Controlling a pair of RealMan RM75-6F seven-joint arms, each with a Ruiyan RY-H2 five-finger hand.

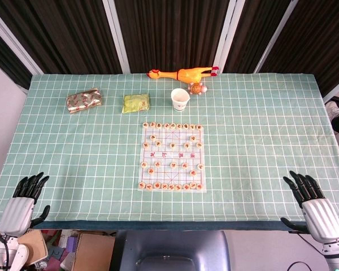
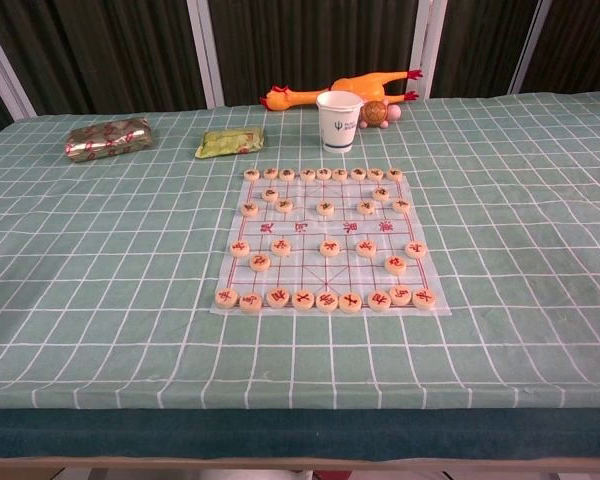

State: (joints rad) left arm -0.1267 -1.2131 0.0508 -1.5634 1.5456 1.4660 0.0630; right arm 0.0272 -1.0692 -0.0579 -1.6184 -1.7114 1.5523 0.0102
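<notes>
A Chinese chess board lies in the middle of the green checked tablecloth, with several round wooden pieces set out on it. My left hand hovers at the near left corner of the table, fingers spread, holding nothing. My right hand is at the near right corner, fingers also spread and empty. Both hands are far from the board. Neither hand shows in the chest view.
At the back stand a white paper cup, a rubber chicken, and a small round toy. A yellow-green packet and a red-patterned packet lie back left.
</notes>
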